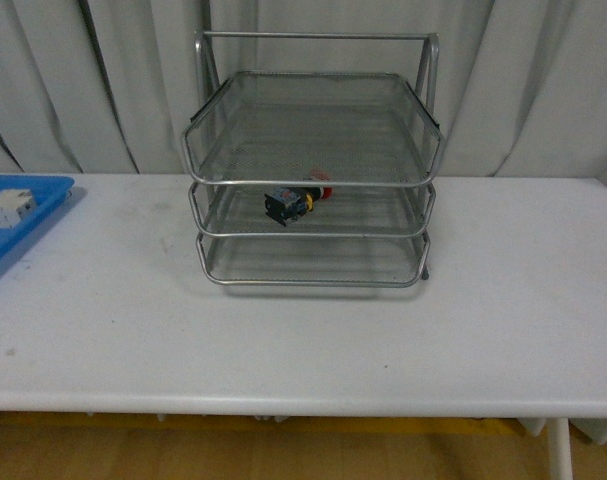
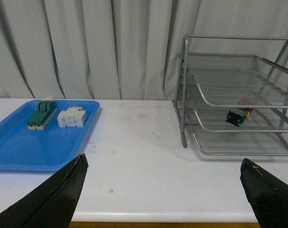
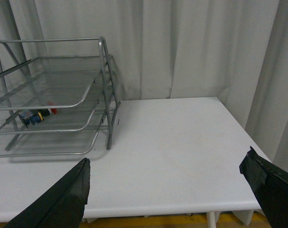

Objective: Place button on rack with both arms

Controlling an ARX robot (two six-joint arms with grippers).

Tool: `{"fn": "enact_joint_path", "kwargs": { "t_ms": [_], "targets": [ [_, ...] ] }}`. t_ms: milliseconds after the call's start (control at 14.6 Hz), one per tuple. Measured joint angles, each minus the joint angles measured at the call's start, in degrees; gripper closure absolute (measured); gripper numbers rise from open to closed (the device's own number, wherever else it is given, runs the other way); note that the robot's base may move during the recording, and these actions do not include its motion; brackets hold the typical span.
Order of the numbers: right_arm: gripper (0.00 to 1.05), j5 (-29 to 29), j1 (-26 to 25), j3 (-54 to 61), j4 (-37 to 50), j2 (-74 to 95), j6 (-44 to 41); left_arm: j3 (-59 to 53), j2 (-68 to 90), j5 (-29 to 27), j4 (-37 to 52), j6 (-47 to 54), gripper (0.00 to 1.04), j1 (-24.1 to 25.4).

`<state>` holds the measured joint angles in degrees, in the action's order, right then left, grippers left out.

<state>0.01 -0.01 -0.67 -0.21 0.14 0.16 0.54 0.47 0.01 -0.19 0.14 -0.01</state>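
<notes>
The silver three-tier wire rack (image 1: 313,262) stands at the table's back centre. The button (image 1: 295,201), with red cap, yellow ring and dark body, lies on its side in the rack's middle tray. It also shows in the left wrist view (image 2: 238,115) and the right wrist view (image 3: 33,116), as does the rack (image 2: 184,95) (image 3: 106,90). My left gripper (image 2: 165,187) is open and empty, held back over the table's front edge, far from the rack. My right gripper (image 3: 165,187) is open and empty, likewise back near the front edge. Neither arm shows in the front view.
A flat blue tray (image 2: 20,147) lies at the table's left, holding a green-topped block (image 2: 41,115) and a white block (image 2: 71,118). It also shows at the left edge of the front view (image 1: 23,225). Grey curtains hang behind the white table (image 1: 303,340).
</notes>
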Motion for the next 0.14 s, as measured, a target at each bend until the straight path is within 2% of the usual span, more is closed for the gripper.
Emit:
{"fn": "enact_joint_path", "kwargs": {
  "t_ms": [137],
  "targets": [
    [0.06, 0.0, 0.0, 0.0, 0.0, 0.0, 0.0, 0.0, 0.0, 0.0, 0.0, 0.0, 0.07, 0.0]
  ]
}}
